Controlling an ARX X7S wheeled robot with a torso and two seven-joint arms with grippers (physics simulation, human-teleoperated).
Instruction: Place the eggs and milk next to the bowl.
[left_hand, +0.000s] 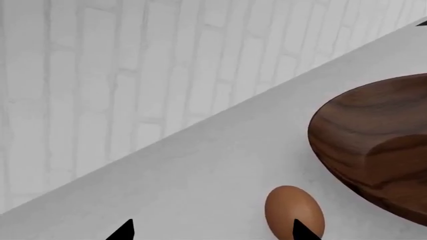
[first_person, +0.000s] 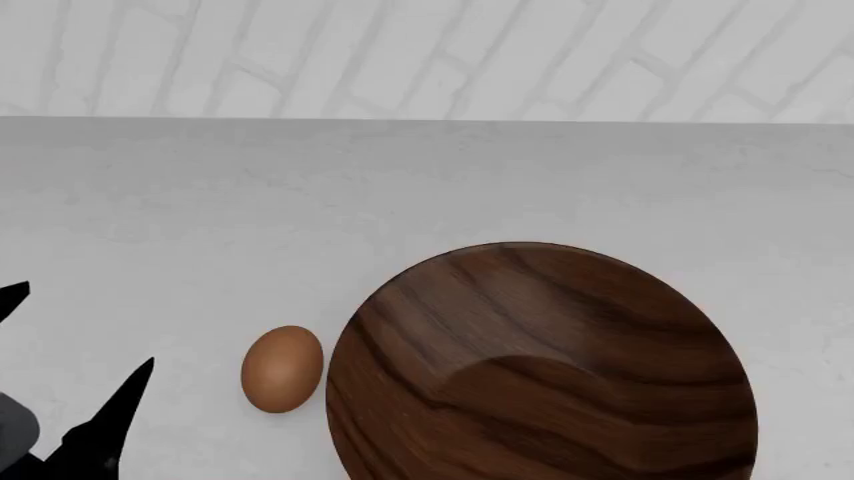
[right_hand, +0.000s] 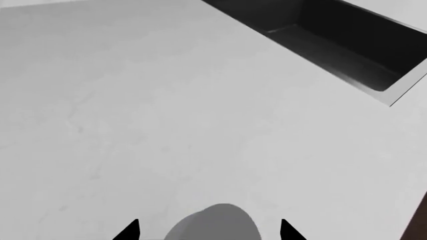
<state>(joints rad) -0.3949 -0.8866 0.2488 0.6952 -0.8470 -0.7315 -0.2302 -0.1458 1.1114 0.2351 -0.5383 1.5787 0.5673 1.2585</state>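
Observation:
A brown egg (first_person: 282, 368) lies on the white counter just left of the big dark wooden bowl (first_person: 541, 372), almost touching it. In the left wrist view the egg (left_hand: 292, 210) sits partly behind one black fingertip (left_hand: 303, 231), with the bowl (left_hand: 380, 145) beyond it. My left gripper (left_hand: 213, 232) is open, its fingers spread wide and nothing held between them. In the head view it (first_person: 74, 342) shows at the lower left, left of the egg. My right gripper (right_hand: 209, 231) has a grey rounded object between its fingertips. The milk is in view there.
A white brick wall (first_person: 427, 55) stands behind the counter (first_person: 427, 190). In the right wrist view a dark sunken sink (right_hand: 327, 37) lies at the counter's far side.

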